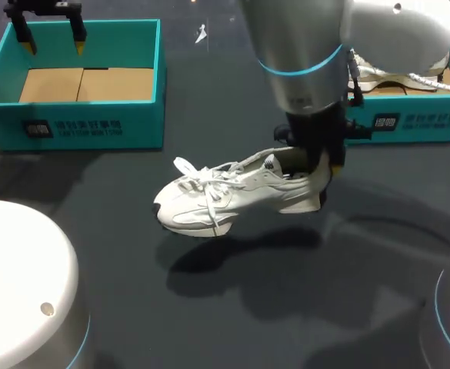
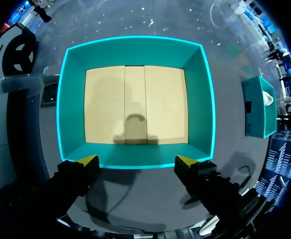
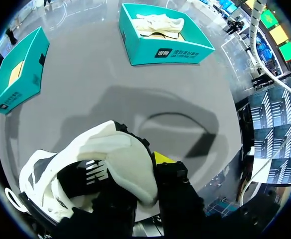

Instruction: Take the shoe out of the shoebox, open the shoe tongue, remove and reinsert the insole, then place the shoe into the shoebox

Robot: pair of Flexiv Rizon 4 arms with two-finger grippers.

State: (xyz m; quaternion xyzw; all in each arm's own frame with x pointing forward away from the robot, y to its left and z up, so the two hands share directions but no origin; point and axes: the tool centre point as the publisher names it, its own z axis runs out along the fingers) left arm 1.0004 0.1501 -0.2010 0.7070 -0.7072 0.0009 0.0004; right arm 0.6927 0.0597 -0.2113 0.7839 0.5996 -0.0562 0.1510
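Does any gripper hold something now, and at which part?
The right gripper holds the white shoe at its heel, one finger inside the collar. The left gripper is open and holds nothing.

A small white scrap (image 1: 201, 33) lies on the floor, beyond the dark grey table's far edge.

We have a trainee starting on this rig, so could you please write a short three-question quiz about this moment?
1. True or false: the left gripper is open above an empty shoebox.
2. What holds the white shoe? A) the left gripper B) the right gripper C) nothing; it lies in a box
3. What lies in the right-hand shoebox?
Key: 1 true; 2 B; 3 a second shoe.
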